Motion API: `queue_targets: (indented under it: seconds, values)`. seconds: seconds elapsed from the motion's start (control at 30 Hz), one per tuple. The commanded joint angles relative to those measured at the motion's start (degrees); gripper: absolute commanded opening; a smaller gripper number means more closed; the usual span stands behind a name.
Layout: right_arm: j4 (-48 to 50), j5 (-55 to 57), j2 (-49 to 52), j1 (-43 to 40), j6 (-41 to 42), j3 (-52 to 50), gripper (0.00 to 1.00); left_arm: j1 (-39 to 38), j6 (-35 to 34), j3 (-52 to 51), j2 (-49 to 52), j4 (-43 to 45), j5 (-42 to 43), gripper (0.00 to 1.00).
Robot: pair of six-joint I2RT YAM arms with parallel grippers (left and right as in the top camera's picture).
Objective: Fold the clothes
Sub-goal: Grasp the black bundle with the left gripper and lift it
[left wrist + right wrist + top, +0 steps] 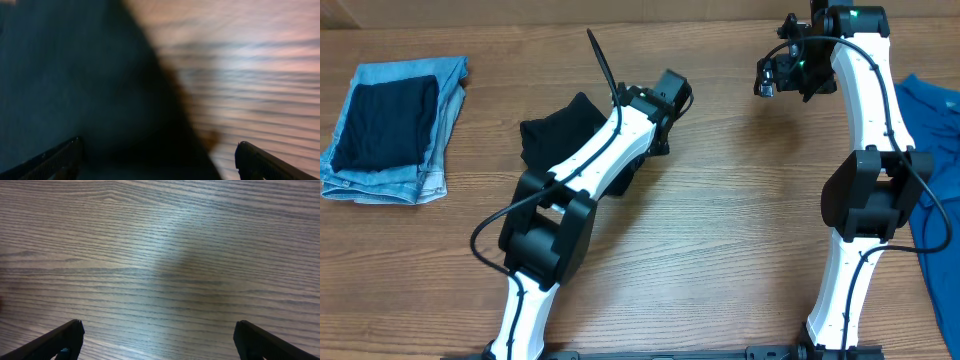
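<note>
T-shirt (553, 130) bunched, long axis seemingly diagonal; left fingers (55, 161) and right fingers (56, 340) spread, empty.

I had the left gripper (160, 162) spread wide, with a finger (52, 161) at each lower corner of its wrist view. The right gripper (157, 340) stood just as wide. Behind its gripper the left arm (590, 150) slanted across, while the right arm (865, 110) reached nearly straight
</note>
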Motion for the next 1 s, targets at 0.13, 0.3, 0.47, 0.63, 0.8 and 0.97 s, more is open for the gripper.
queue_targets:
  seconds: [0.13,0.3,0.47,0.63,0.8,0.97]
  values:
    - [0.2,0.39,-0.46,0.15,-0.17,0.5,1.0,0.37,-4.57,-0.24,3.74,-3.54,-4.55,1.0]
    - [0.2,0.39,-0.46,0.15,-0.17,0.5,1.0,1.18,-1.95,0.7,3.52,-9.38,-4.57,1.0]
    - [0.2,0.39,-0.46,0.15,-0.17,0.5,1.0,2.34,-0.9,0.83,3.52,-20.26,-8.26,1.0]
    - [0.2,0.39,-0.46,0.15,-0.17,0.5,1.0,2.1,-0.87,1.22,3.52,-24.94,-15.58,1.0]
    - [0.2,0.39,-0.46,0.15,-0.17,0.5,1.0,1.99,-1.55,2.21,3.5,-23.45,-12.41,1.0]
    - [0.2,0.39,-0.46,0.15,-0.17,0.5,1.0,1.99,4.04,2.23,3.5,-18.36,-5.79,1.0]
